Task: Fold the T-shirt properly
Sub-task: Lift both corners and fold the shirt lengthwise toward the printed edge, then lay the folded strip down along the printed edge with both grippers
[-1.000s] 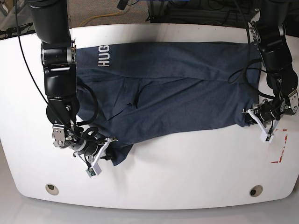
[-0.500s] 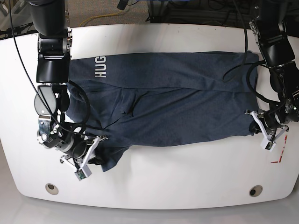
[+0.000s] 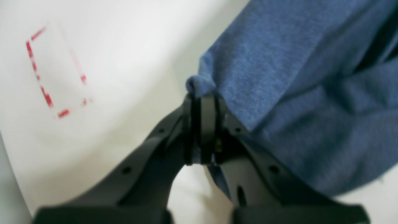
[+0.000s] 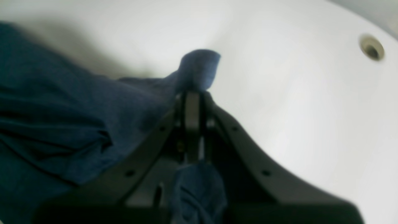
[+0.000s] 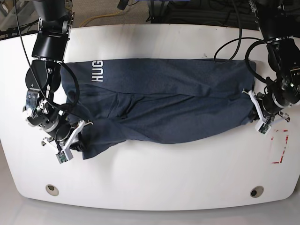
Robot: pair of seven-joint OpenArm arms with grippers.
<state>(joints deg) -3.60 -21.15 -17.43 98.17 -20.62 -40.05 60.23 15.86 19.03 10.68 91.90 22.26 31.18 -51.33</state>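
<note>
Raised over the table (image 5: 154, 183), both pincers pinch the T-shirt (image 5: 164, 108).

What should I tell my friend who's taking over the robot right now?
Left gripper: shut on the T-shirt, pinching one corner near the red marks.
Right gripper: shut on the T-shirt, pinching the opposite corner.
The shirt lies stretched across the white table, its lettering facing up by the right arm.
Done: both corners gripped, the shirt folded partly over itself.
Left: finish the folding, smooth the wrinkles, let go.
</note>
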